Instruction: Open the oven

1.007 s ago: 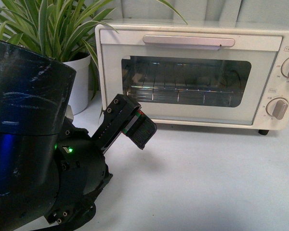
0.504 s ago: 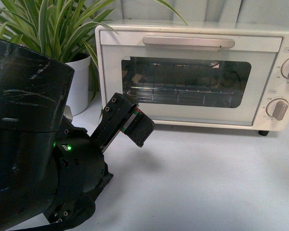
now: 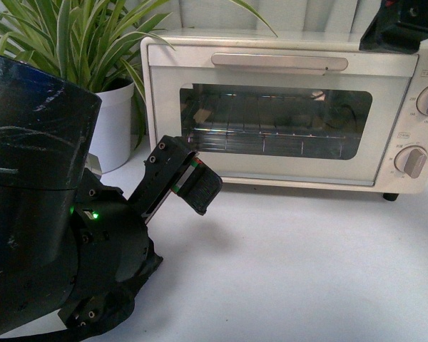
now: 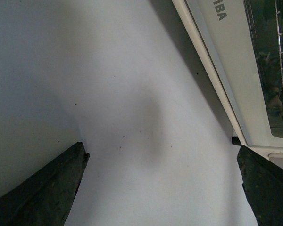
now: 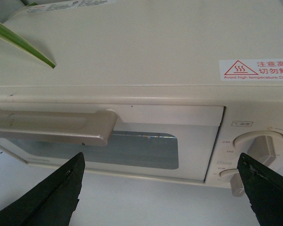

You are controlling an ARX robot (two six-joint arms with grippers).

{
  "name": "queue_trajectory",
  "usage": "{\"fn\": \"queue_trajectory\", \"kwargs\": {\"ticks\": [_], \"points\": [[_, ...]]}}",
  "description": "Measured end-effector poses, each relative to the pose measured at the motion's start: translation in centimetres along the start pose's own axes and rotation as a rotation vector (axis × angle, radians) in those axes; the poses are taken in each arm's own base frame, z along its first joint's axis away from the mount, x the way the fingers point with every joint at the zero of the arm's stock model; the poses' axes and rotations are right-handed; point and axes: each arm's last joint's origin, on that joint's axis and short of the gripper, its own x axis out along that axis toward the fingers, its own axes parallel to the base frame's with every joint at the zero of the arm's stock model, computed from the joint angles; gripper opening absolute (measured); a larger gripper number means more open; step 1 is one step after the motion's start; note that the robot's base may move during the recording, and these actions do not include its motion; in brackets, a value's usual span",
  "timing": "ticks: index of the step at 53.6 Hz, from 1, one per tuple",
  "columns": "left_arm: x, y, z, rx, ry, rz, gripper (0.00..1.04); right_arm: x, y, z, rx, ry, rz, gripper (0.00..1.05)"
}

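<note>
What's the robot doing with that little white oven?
It's getting ready to open the oven. The door is shut, and nothing is touching its long handle yet. The right gripper is open and hangs above the oven's top front edge, facing down at the handle. The left gripper is open too, low over the table in front of the oven, holding nothing. A potted plant stands beside the oven.
</note>
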Motion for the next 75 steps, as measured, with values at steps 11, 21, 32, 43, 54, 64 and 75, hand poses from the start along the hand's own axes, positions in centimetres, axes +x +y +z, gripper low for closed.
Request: {"fn": "queue_trajectory", "kwargs": {"ticks": [11,21,32,43,54,64,75], "points": [[0.0,0.0,0.1,-0.001,-0.001,0.000,0.98,1.8,0.8,0.6,0.040,0.020,-0.038,0.95],[0.0,0.0,0.0,-0.002,0.000,0.000,0.98,2.9,1.4,0.9,0.045,0.027,-0.050,0.95],[0.0,0.0,0.0,-0.005,0.001,0.000,0.98,3.9,1.7,1.1,0.046,0.038,-0.071,0.95],[0.0,0.0,0.1,-0.009,0.001,-0.002,0.98,4.5,2.0,1.0,0.047,0.049,-0.088,0.95],[0.0,0.1,0.2,-0.014,0.000,-0.003,0.98,4.2,2.2,0.8,0.002,0.074,-0.067,0.95],[-0.1,0.2,0.3,-0.017,-0.003,-0.002,0.98,3.1,1.9,-0.3,-0.023,0.068,-0.038,0.95],[-0.1,0.3,0.3,-0.018,-0.004,-0.001,0.98,1.5,1.3,-2.1,-0.034,0.063,-0.006,0.95]]}}
